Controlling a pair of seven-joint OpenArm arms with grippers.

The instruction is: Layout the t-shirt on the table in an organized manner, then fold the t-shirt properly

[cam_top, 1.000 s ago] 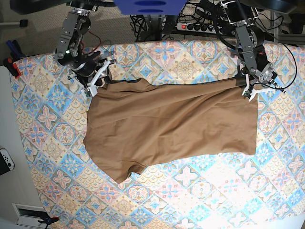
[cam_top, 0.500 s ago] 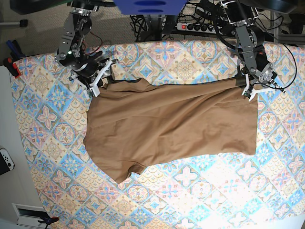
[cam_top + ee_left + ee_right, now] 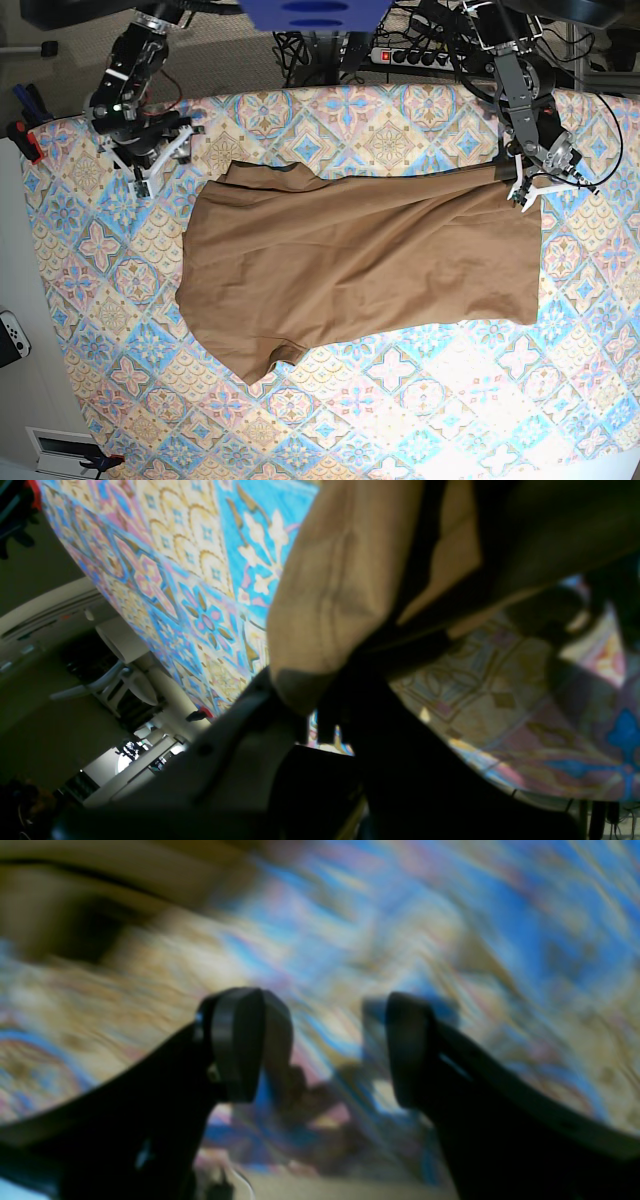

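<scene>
- Our left gripper (image 3: 522,185) is clenched on a corner of the t-shirt (image 3: 360,265).
- Our right gripper (image 3: 322,1045) is spread, nothing between its jaws, apart from the t-shirt lying on the table (image 3: 420,400).

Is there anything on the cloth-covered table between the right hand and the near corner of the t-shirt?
Nothing visible. In the base view the right hand is open over bare patterned table, apart from the t-shirt. Only tablecloth lies between it and the shirt's collar corner. The left hand is shut on the t-shirt's far edge.
</scene>
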